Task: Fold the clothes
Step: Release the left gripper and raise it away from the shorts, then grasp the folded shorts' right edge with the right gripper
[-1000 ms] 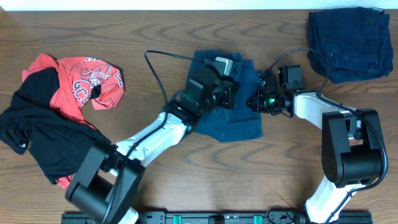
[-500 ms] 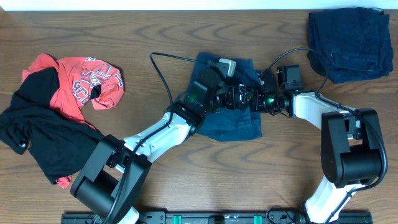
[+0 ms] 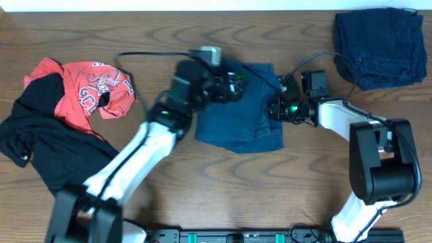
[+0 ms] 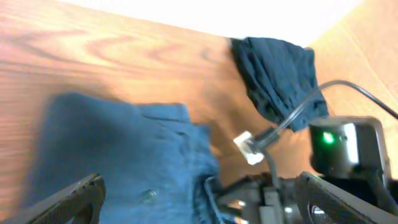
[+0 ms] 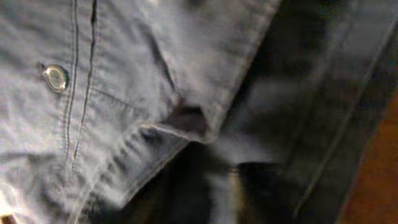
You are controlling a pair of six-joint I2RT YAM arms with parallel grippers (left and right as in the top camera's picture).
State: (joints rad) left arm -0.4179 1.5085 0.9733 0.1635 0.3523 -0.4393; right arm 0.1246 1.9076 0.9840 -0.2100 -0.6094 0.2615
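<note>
Fingers of left gripper are standing spread wide, gripping nothing; cloth, wood and part of right gripper are showing in the gap. Gripper is hovering over the far corner of the denim shorts on its own side. It looks clear of the fabric, with the wrist pointing across toward right gripper. Left arm is reaching in diagonally from the base edge.

Right gripper is sitting low at the opposite edge of the shorts, against the cloth. Its wrist view is showing only blurred denim, a seam and a button, so cannot tell how far the jaws are parted or whether a fold is pinched. Right arm is lying low, forearm running out sideways to its base.

Shorts are lying under and between both grippers, doubled into a compact block on table. Folded navy denim is sitting well beyond right gripper, at the far corner. Red T-shirt and black garment are lying heaped together well behind left gripper, unfolded.

Judgement: step in hand looks like finishing the shorts fold, release stage. Next move is probably calling for right gripper to clear the edge without dragging it. After that, either the shorts go beside the folded denim or an arm goes for the heap.
</note>
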